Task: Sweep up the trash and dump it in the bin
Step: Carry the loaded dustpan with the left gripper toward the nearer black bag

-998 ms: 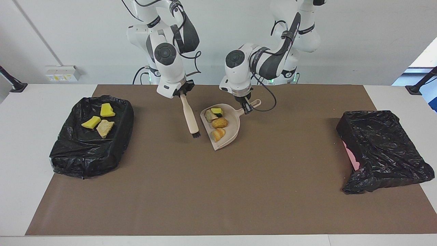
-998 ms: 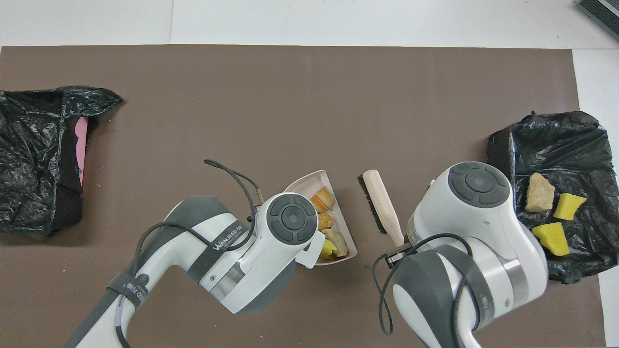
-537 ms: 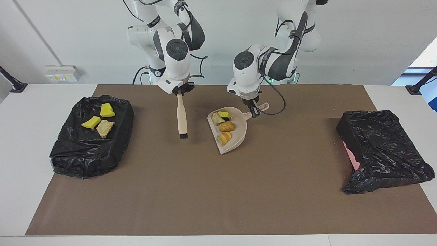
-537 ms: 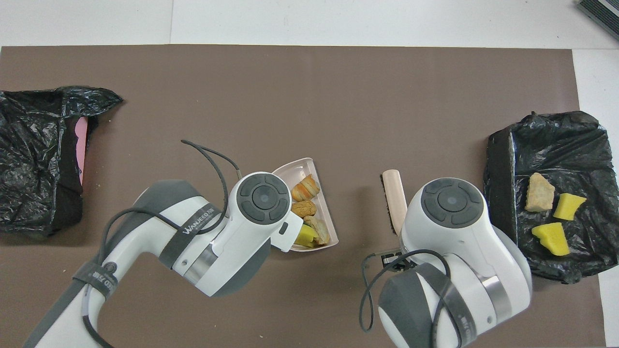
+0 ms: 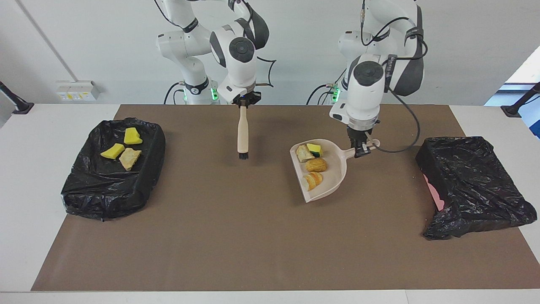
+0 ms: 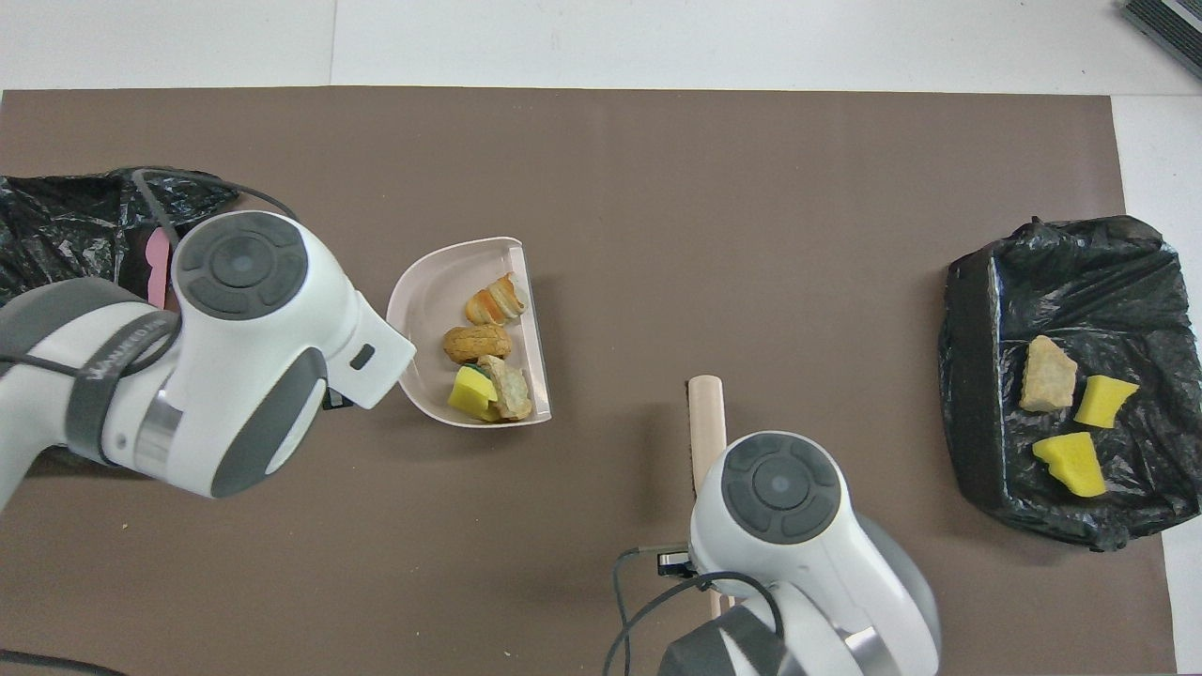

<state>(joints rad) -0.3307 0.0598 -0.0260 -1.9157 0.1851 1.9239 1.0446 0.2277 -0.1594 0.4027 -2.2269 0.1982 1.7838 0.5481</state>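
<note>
A: Facing view first. The left pincer [image 5: 363, 150] is clamped on the handle of the beige dustpan [image 5: 327, 185], which it carries above the brown mat [image 5: 253, 236]. Four scraps ride in the pan [image 5: 313, 164]: a yellow sponge chunk, a tan lump, a brown one, an orange one.

B: And the empty bin [image 5: 472, 185]?

A: Toward the left arm's end of the counter [image 5: 25, 169], handle-side of the pan, so the pan's open lip faces away from it (it likely needs turning before tipping). The right pincer [image 5: 243, 102] grips a brush [image 5: 241, 135] hanging bristles-down over the mat, waiting.

B: Overhead view?

A: The dustpan [image 6: 423, 291] hangs in the air, still short of that bin [image 6: 56, 235]. Three scraps [image 6: 1066, 413] already lie in the other bin [image 6: 977, 310]. White wall in the background, mat otherwise bare.
</note>
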